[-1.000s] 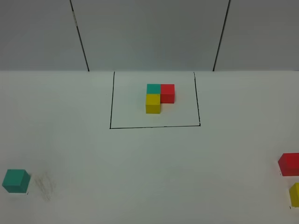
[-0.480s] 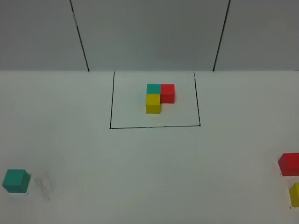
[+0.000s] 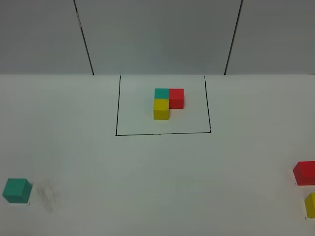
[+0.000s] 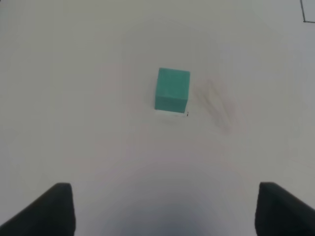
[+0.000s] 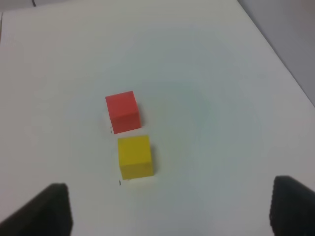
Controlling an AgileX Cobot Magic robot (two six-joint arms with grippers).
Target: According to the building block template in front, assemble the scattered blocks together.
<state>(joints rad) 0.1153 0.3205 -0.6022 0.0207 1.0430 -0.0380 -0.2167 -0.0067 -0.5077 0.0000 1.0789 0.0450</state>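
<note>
Risk sits with the right jaws, open and empty, which in reaching for the red cube (image 5: 122, 110) could nudge the yellow cube (image 5: 134, 156) just beside it; the left jaws, also open, hang over the lone teal cube (image 4: 172, 88), well apart from the template (image 3: 167, 102).

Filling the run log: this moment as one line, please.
phase: pre-grasp | template: intact | teal block: front left, loose | red block, yellow block: front right, loose | left gripper: open | right gripper: open
</note>
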